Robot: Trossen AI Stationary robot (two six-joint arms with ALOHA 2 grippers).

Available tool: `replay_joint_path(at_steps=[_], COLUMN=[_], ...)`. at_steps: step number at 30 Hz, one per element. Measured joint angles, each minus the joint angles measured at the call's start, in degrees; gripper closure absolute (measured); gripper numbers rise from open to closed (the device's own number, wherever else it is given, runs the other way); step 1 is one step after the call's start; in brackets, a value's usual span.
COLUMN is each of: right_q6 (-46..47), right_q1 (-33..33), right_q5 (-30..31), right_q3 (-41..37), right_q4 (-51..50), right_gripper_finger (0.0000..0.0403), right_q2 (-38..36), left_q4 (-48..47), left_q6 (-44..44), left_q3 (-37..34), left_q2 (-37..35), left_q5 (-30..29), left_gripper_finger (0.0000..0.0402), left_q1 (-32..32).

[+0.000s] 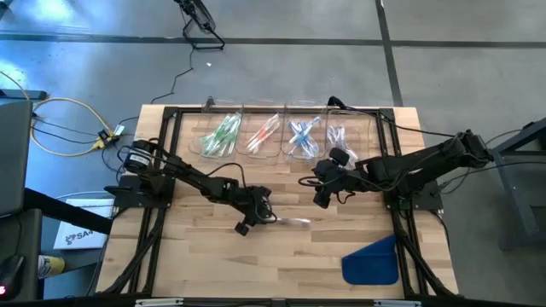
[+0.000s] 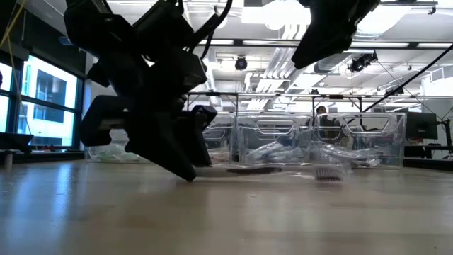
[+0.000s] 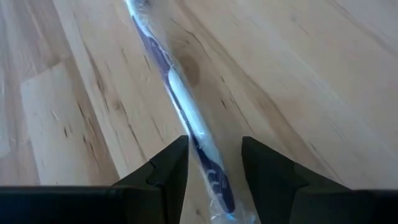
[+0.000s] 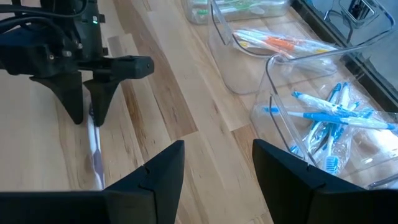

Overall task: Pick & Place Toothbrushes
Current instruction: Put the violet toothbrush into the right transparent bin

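Observation:
One purple-and-white toothbrush (image 3: 180, 99) in a clear wrapper lies flat on the table (image 1: 294, 222), right of my left gripper (image 1: 256, 218). That gripper is open and points down, with its tips low at the table (image 2: 185, 170). Its fingers stand on either side of the toothbrush's near end (image 3: 214, 180); I cannot tell whether they touch it. The right wrist view shows the same straddle (image 4: 92, 112). My right gripper (image 1: 320, 196) is open (image 4: 217, 152) and hovers over the table in front of the bins, touching nothing.
Several clear bins stand along the far edge, holding green (image 1: 220, 136), orange (image 1: 263, 135), blue (image 1: 302, 136) and pale purple (image 1: 341, 136) toothbrushes. A blue flat cloth-like piece (image 1: 371, 260) lies near the right near corner. Bare wood (image 1: 213, 264) stretches along the near side.

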Motion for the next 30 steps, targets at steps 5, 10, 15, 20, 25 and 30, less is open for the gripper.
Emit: replay_joint_path(at_steps=[5, 10, 15, 20, 25, 30], right_q6=[0.1, 0.2, 0.2, 0.2, 0.4, 1.8], right_q1=[0.0, 0.0, 0.0, 0.0, 0.0, 0.1], right_q5=[0.0, 0.0, 0.0, 0.0, 0.0, -2.9], right_q3=[0.0, 0.0, 0.0, 0.0, 0.0, 0.0], right_q4=[0.0, 0.0, 0.0, 0.0, 0.0, -0.5], right_gripper_finger=[0.022, 0.022, 0.022, 0.022, 0.022, 0.022], right_q2=[0.0, 0.0, 0.0, 0.0, 0.0, 0.0], left_q4=[0.6, 0.8, 0.9, 0.9, 0.9, 1.0], left_q6=[-1.3, -1.6, -2.8, -2.8, -3.2, -5.4], left_q3=[0.0, 0.0, 0.0, 0.0, 0.0, 0.0], left_q2=[0.0, 0.1, 0.3, 0.3, 0.3, 0.3], left_q5=[-1.4, -2.3, -3.2, -3.9, -5.8, -7.2], left_gripper_finger=[0.0254, 0.0254, 0.0275, 0.0335, 0.0386, 0.0377], left_q1=[0.0, 0.0, -0.1, -0.1, 0.0, 0.0])
